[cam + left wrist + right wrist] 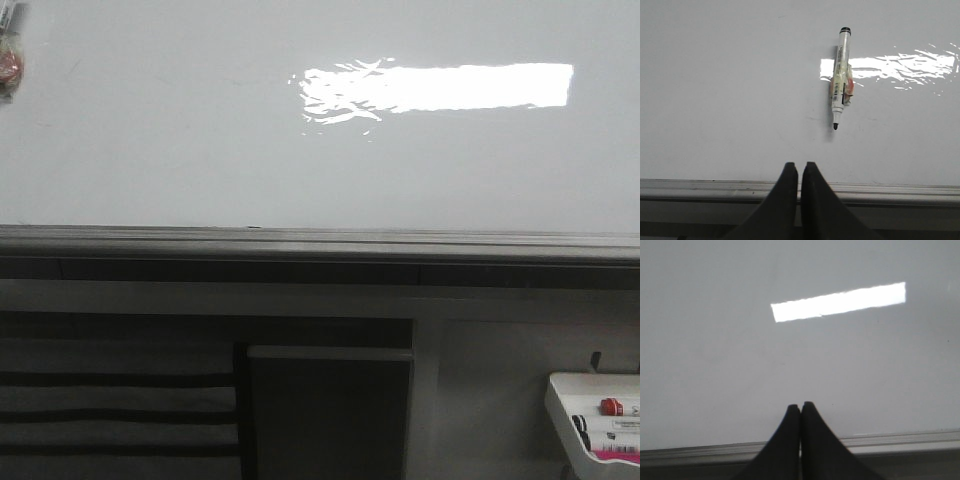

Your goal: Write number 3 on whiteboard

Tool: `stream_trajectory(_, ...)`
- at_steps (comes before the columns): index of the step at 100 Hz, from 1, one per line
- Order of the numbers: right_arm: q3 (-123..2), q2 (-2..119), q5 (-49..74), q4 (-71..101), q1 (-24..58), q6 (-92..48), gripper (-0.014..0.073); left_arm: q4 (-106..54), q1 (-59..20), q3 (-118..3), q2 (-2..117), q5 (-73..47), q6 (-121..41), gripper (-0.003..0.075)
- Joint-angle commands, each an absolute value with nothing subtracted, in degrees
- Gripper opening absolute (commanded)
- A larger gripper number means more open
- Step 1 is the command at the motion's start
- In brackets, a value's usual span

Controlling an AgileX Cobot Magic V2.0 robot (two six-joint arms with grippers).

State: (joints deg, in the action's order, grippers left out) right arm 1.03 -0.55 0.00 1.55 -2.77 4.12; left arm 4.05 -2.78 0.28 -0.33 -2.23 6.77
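The whiteboard [180, 140] fills the upper front view, glossy white-grey with a bright rectangular reflection and a grey frame edge below. No number 3 shows on it in any view. In the left wrist view a white marker [841, 80] with a black tip hangs on the board [715, 90], tip down, held by a small clip. My left gripper [799, 166] is shut and empty, below and left of the marker, near the frame edge. My right gripper [800, 405] is shut and empty in front of the bare board [715, 365]. Neither gripper shows in the front view.
A white marker tray [598, 420] with a red-capped and a black marker hangs at the lower right below the board. A dark panel [330, 410] and striped slats [115, 400] lie under the frame. A small object [10, 60] sits at the board's far left edge.
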Motion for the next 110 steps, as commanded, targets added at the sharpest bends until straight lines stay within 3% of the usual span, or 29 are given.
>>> stream_trajectory(1,2.35,-1.71,-4.87,1.53,-3.06,4.03,-0.0079,4.06,-2.82,0.43,-2.13,2.31,7.4,-0.0019)
stream_trajectory(110,2.35,-1.71,-4.37,-1.57,-3.06,4.03,-0.0079,4.06,-2.82,0.43,-2.13,3.09,7.4,-0.0019)
